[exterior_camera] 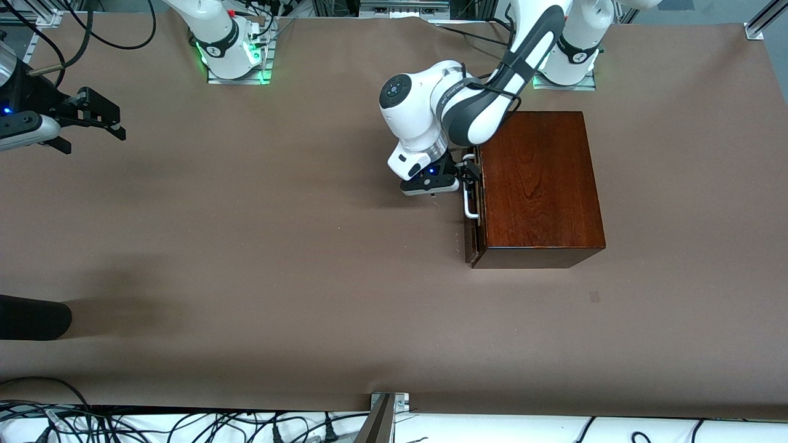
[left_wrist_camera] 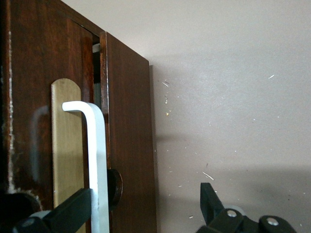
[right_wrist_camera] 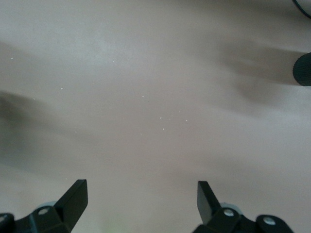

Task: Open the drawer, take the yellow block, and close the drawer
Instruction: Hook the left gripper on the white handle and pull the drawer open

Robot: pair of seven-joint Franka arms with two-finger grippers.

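Note:
A dark reddish-brown wooden box stands toward the left arm's end of the table. Its drawer is pushed in, with only a thin gap at the edge of the front. The white bar handle faces the right arm's end. My left gripper is open at the handle, with the bar between its fingers and close against one finger. My right gripper waits open over bare table at the right arm's end. The yellow block is hidden.
A black rounded object lies at the table's edge at the right arm's end, nearer the front camera. Cables run along the front edge. Brown table spreads between the arms.

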